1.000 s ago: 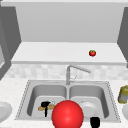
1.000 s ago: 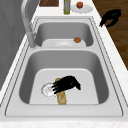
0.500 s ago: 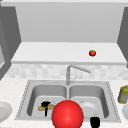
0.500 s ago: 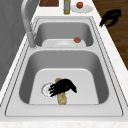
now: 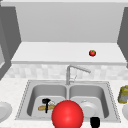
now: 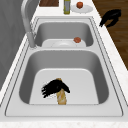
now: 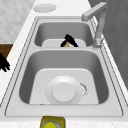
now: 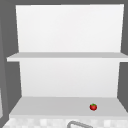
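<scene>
In the left basin (image 5: 37, 92) a tan bread loaf (image 5: 41, 108) lies lengthwise on the floor. My left hand (image 5: 46, 101) arches over its middle, with spread fingers on the back side and the thumb on the front side. The left side view shows that hand (image 6: 53, 87) covering the far end of the loaf (image 6: 61, 97), and the right side view shows the hand (image 7: 69, 40) straddling the loaf (image 7: 66, 44). My right hand (image 5: 95, 122) hangs idle with relaxed fingers in front of the right basin, and appears beyond the counter edge (image 6: 111, 16).
An upturned white plate (image 7: 63, 92) lies in the right basin, with a small red thing (image 6: 77, 39) at its rim. A big red ball (image 5: 67, 115) hides the sink's front middle. A faucet (image 5: 75, 70), a yellow-green jar (image 5: 123, 94), counter plates (image 5: 3, 111) (image 6: 86, 9) and a shelf tomato (image 8: 93, 107) stand around.
My left hand has slid a little toward the back wall and settled lower over the loaf. The loaf and the right hand have stayed put.
</scene>
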Tool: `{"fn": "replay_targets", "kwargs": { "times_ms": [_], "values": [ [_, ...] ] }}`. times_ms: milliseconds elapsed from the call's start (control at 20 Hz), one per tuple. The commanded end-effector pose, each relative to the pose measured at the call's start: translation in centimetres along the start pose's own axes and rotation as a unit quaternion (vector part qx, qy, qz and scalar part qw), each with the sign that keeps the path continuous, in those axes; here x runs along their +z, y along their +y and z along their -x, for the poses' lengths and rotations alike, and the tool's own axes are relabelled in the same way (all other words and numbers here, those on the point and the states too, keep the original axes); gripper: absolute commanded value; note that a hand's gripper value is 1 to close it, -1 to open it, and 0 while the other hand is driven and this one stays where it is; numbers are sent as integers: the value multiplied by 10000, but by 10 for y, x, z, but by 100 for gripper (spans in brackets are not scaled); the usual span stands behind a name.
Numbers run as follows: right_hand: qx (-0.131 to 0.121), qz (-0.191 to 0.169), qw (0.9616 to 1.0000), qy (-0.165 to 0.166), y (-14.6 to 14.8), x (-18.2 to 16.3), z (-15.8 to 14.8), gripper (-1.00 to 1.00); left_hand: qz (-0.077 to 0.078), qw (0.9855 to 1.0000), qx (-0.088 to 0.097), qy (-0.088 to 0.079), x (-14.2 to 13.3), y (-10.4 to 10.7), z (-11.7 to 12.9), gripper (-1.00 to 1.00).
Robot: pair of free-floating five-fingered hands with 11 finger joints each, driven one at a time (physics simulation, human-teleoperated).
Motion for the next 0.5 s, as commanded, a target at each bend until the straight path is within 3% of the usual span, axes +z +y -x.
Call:
{"fn": "replay_targets", "kwargs": {
  "times_ms": [0,50,450],
  "values": [
    [0,0,10000,0,0,0,0,0,-69,9995,205,211,3,-11,31,-100],
    [0,0,10000,0,0,0,0,0,-79,9992,351,187,3,-10,36,-100],
    [0,0,10000,0,0,0,0,0,113,9984,456,300,2,-4,28,-100]
  ]
}}
